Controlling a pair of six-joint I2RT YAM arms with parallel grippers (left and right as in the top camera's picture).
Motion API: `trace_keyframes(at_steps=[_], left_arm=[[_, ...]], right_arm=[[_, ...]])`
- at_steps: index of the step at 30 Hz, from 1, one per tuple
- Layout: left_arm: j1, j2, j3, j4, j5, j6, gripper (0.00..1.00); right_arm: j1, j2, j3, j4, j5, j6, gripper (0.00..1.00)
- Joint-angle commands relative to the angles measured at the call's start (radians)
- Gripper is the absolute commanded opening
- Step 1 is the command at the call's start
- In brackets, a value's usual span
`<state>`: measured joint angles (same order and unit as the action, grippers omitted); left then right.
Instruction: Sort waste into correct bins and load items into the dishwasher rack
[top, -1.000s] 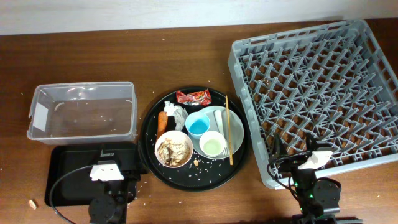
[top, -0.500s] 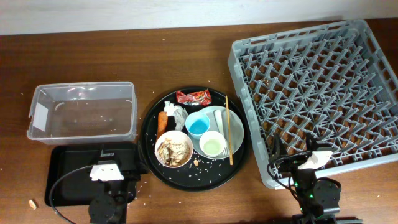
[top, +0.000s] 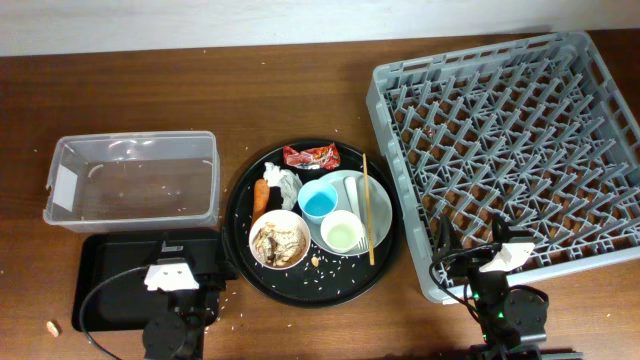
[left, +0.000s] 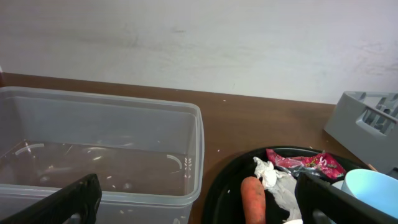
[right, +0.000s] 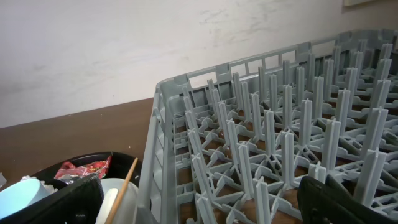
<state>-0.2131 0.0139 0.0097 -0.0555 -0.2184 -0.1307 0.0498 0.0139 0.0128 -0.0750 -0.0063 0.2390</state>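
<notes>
Waste: lying bunched at the far-left of the round black tray (top: 236, 262), red wrapper (top: 311, 155) beside crumpled tissue (top: 284, 183) and carrot stub (top: 261, 194), rice-like scraps (top: 280, 243) heaping in the white bowl (top: 254, 238) and scattering over the near part of that tray.

Not shifting at all over the last second: neither arm stirring, nothing lifting, nothing landing anywhere. Judging from that, sorting not yet beginning, with the clear tub (top: 130, 138) showing only specks, the shallow black tray (top: 108, 262) taking in no waste, and the rack (top: 383, 130) standing bare of dishes.

Left claw (left: 198, 198): gaping wide, gripping nothing, hanging low over the shallow black tray and facing the tub and carrot stub. Right claw (right: 199, 198): likewise spreading wide, carrying nothing, sitting at the rack's near-left corner.

Crowding the waste: blue cup (top: 319, 203) and white cup (top: 342, 232) sitting on the pale plate (top: 383, 228), fork (top: 354, 200) and chopstick (top: 367, 210) lying across it, the blue cup just beside the tissue. Probably calling for a careful descent there. Also standing between right claw and round tray: the rack's grey wall. Loose grains dotting the surface (top: 200, 90).
</notes>
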Motion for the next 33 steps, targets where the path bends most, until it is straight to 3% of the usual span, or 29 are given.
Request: trace_keyframes(at_steps=[1, 3, 7, 10, 13, 14, 18, 20, 22, 23, 26, 30, 33], left_arm=[[0.006, -0.002, 0.000, -0.006, 0.024, 0.012, 0.99], [0.006, -0.002, 0.000, -0.007, 0.154, 0.013, 0.99], [0.006, -0.002, 0.041, -0.006, 0.505, 0.012, 0.99], [0.006, 0.010, 0.263, -0.143, 0.472, 0.012, 0.99], [0.006, 0.155, 0.546, -0.377, 0.456, 0.013, 0.99], [0.006, 0.264, 0.660, -0.485, 0.451, 0.013, 0.99], [0.006, 0.719, 1.121, -0.886, 0.470, 0.013, 0.99], [0.006, 0.871, 1.277, -1.008, 0.511, 0.013, 0.99], [0.006, 0.918, 1.295, -1.036, 0.570, 0.013, 0.99], [0.006, 0.930, 1.295, -1.058, 0.570, 0.013, 0.99], [0.006, 0.934, 1.295, -1.077, 0.571, 0.013, 0.99], [0.006, 0.934, 1.295, -1.089, 0.571, 0.013, 0.99], [0.006, 0.934, 1.295, -1.112, 0.571, 0.013, 0.98]], right_arm=[[-0.005, -0.007, -0.007, 0.002, -0.050, 0.006, 0.99], [-0.005, -0.007, -0.007, 0.023, -0.121, 0.006, 0.99], [-0.005, -0.007, 0.028, 0.030, -0.443, 0.023, 0.98], [-0.005, -0.006, 0.202, -0.019, -0.510, 0.092, 0.98], [-0.005, 0.056, 0.457, -0.243, -0.509, 0.092, 0.98], [-0.005, 0.123, 0.581, -0.393, -0.505, 0.092, 0.98], [-0.005, 0.509, 1.023, -0.905, -0.524, 0.061, 0.99], [-0.005, 0.726, 1.194, -1.149, -0.525, 0.001, 0.99], [-0.004, 0.858, 1.208, -1.167, -0.645, -0.010, 1.00], [0.010, 0.916, 1.208, -1.168, -0.696, -0.073, 0.95], [0.188, 1.046, 1.208, -1.172, -0.423, 0.021, 0.95], [0.539, 1.232, 1.208, -1.109, -0.113, 0.241, 0.84], [0.616, 1.391, 1.208, -1.063, 0.013, 0.391, 0.82]])
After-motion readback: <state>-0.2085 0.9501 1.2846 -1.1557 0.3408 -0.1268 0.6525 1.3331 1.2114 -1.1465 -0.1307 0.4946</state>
